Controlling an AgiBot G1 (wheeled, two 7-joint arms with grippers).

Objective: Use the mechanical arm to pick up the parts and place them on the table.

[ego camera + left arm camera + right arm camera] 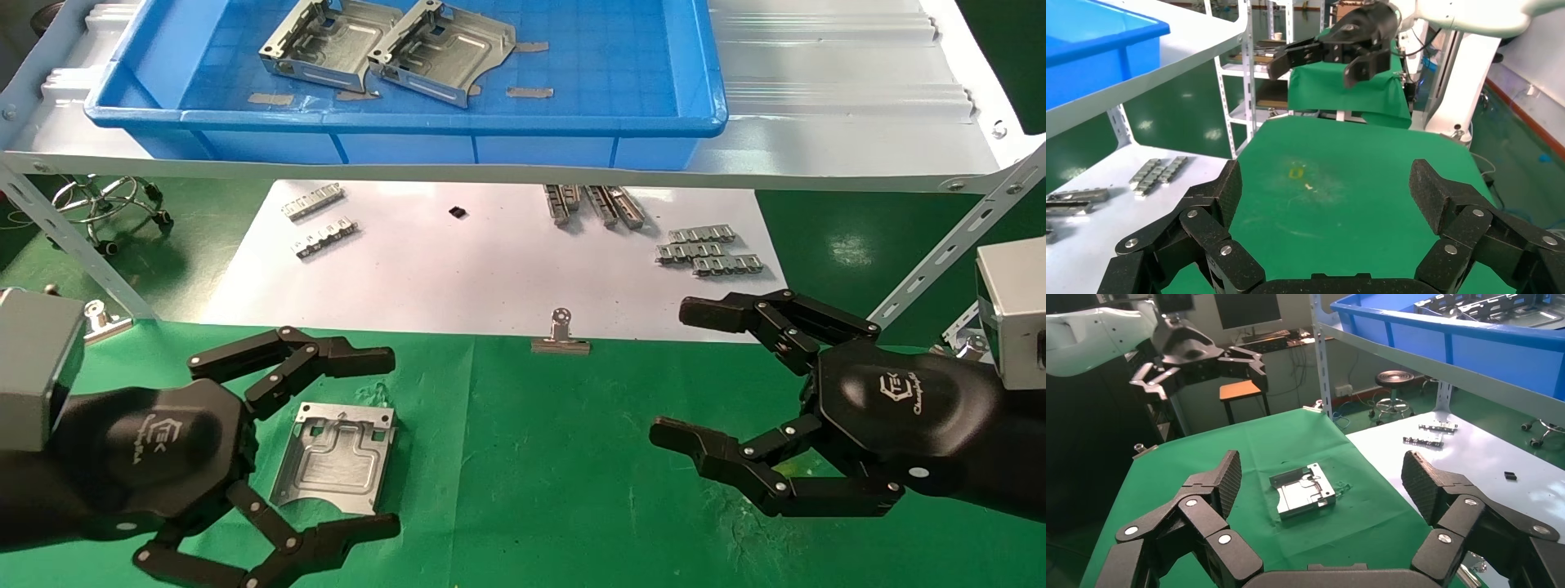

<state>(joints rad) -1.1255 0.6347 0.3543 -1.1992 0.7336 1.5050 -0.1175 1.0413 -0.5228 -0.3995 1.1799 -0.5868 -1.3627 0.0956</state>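
One shiny grey part (335, 457) lies flat on the green cloth of the table (572, 457); it also shows in the right wrist view (1303, 491). My left gripper (394, 443) is open and empty, and the part shows between its spread black fingers. In the right wrist view the left gripper (1205, 361) hangs well above the cloth, clear of the part. Two more parts (327, 45) (445, 53) lie side by side in the blue tray (409, 135) on the shelf. My right gripper (668, 371) is open and empty over the cloth at the right.
The white metal shelf (817, 139) overhangs the back of the table, with slanted braces (940, 261) at both sides. A white sheet (458, 269), held by a binder clip (560, 335), carries narrow toothed strips (709, 249) (319, 216) and a small black piece (458, 212).
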